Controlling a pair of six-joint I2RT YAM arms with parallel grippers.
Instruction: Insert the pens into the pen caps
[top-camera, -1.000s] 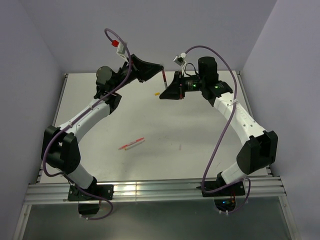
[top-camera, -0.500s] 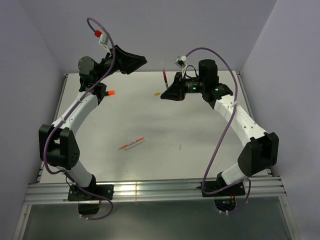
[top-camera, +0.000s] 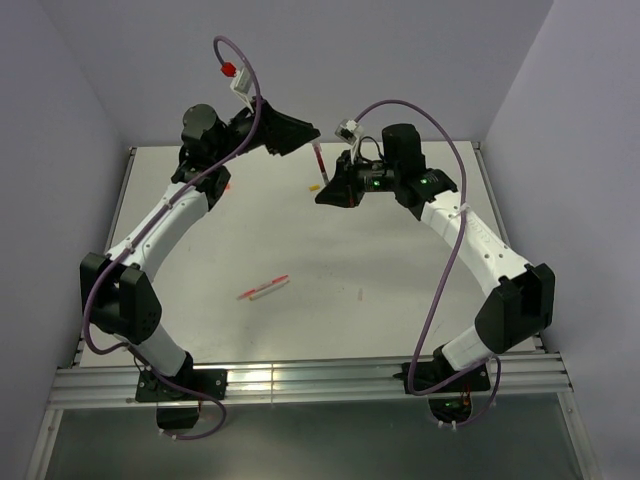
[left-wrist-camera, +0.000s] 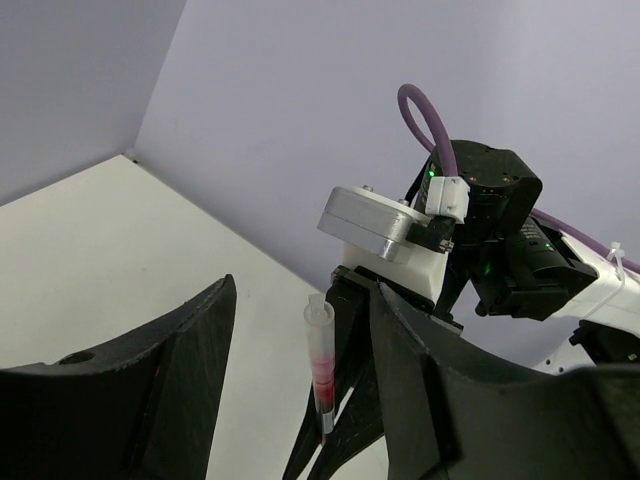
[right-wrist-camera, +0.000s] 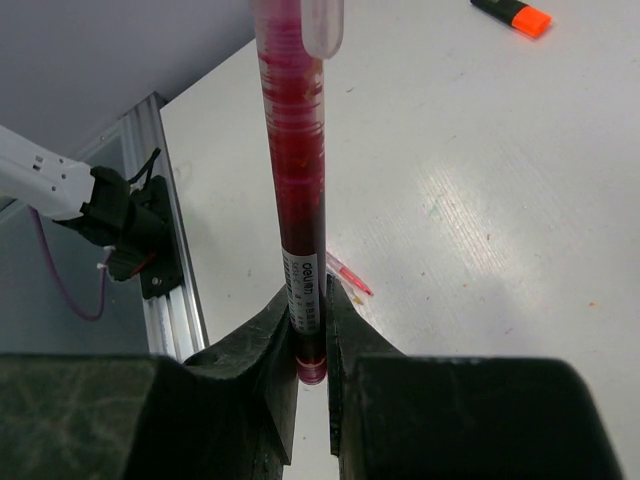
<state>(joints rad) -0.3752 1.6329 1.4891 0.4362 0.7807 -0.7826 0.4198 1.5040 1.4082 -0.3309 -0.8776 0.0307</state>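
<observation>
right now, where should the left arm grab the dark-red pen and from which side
Grip the clear cap on the upper end of the dark-red pen, coming in level from the side. It stands near upright with its lower end clamped in the right gripper, so only the top is free.

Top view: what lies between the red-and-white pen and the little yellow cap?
Nothing. In the top view, only bare table separates the red-and-white pen from the yellowish cap.

A white table stands boxed in by plain lavender walls: back wall, left wall, right wall. A ribbed aluminium rail borders its near edge, catching bright glare. A grey surface lies beyond the rail.
</observation>
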